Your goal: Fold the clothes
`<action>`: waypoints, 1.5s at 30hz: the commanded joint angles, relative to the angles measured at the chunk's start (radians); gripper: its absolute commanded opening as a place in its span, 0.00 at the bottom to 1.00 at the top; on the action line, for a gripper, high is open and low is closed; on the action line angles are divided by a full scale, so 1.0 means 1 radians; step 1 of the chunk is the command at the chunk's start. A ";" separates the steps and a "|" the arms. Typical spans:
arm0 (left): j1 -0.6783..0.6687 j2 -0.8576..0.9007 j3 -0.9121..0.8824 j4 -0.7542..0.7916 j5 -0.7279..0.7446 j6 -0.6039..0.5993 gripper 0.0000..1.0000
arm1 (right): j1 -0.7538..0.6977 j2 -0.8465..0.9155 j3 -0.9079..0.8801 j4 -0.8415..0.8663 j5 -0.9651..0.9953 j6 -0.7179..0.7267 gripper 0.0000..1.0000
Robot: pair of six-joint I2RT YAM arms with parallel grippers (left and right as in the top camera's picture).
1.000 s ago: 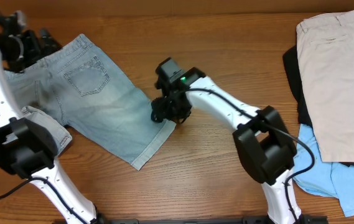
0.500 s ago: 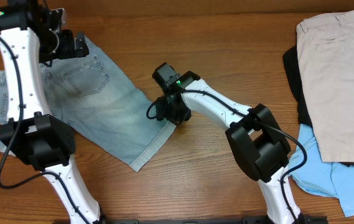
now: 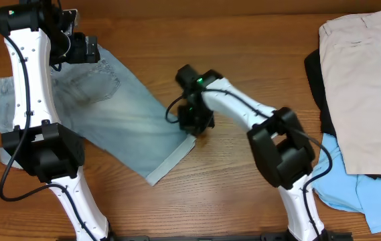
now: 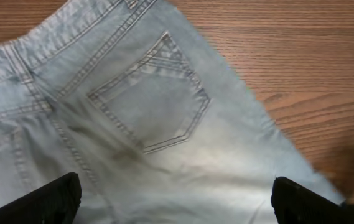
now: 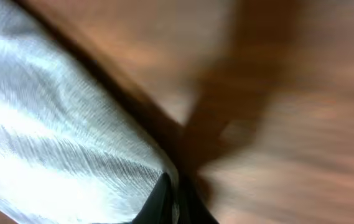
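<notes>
At far left, the left gripper (image 3: pixel 85 50) is hovering, fingers spread, over the waistband end of the denim shorts (image 3: pixel 113 115). The shorts are lying flat, long axis running far-left to near-right. The right gripper (image 3: pixel 194 122) is sitting at the hem's right edge, fingers pressed together, seemingly pinching cloth lying just left of it.

The left arm (image 3: pixel 33 80) and right arm (image 3: pixel 234 106) are white tubes with big black joints. Thin black cables (image 3: pixel 3 175) run along them. A small green light (image 3: pixel 199 82) glows on each. The fingers (image 4: pixel 46 199) are black.
</notes>
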State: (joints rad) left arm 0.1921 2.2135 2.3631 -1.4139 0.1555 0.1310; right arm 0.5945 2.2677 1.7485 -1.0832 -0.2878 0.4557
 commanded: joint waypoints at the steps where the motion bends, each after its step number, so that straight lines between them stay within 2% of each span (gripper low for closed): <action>1: -0.002 -0.017 0.024 0.002 -0.005 0.011 1.00 | -0.154 0.001 0.038 -0.018 0.046 -0.083 0.04; 6: -0.022 -0.016 0.024 0.008 -0.005 0.011 1.00 | -0.336 0.001 0.038 0.087 0.180 -0.163 0.04; 10: -0.063 -0.016 0.022 0.027 0.003 0.011 1.00 | -0.510 0.001 0.041 0.317 0.145 -0.254 0.04; 11: -0.072 -0.016 0.020 0.032 0.002 0.011 1.00 | -0.532 0.001 0.048 0.340 0.117 -0.264 0.22; 12: -0.087 -0.014 0.016 0.041 0.002 0.012 1.00 | -0.562 0.001 0.071 0.345 0.061 -0.278 0.47; 13: -0.099 -0.014 0.012 0.050 0.002 0.014 1.00 | -0.579 0.001 0.094 0.334 0.026 -0.278 0.62; 15: -0.129 -0.009 -0.001 0.077 0.002 0.034 1.00 | -0.606 -0.001 0.164 0.268 -0.042 -0.277 0.79; 16: -0.140 -0.007 -0.011 0.090 0.002 0.045 1.00 | -0.613 -0.002 0.201 0.228 -0.067 -0.278 0.81; 21: -0.226 0.038 -0.054 0.172 0.002 0.149 1.00 | -0.610 -0.024 0.383 -0.044 -0.153 -0.290 0.85; 24: -0.277 0.104 -0.054 0.159 -0.011 0.228 0.98 | -0.581 -0.056 0.414 -0.158 -0.159 -0.308 0.86; 29: -0.324 0.238 -0.054 0.070 -0.010 0.256 1.00 | -0.527 -0.073 0.414 -0.244 -0.156 -0.308 0.86; 34: -0.325 0.312 -0.054 0.029 -0.010 0.258 0.95 | -0.465 -0.073 0.413 -0.257 -0.113 -0.301 0.86; 40: -0.310 0.349 -0.054 0.019 -0.019 0.213 0.94 | -0.399 -0.072 0.412 -0.266 -0.034 -0.233 0.88; 45: -0.283 0.386 -0.054 0.014 -0.182 0.020 1.00 | -0.351 -0.072 0.411 -0.271 0.031 -0.188 0.89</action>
State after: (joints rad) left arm -0.1242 2.5519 2.3024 -1.3880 0.1162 0.3012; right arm 0.2226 2.2395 2.1376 -1.3525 -0.3199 0.2268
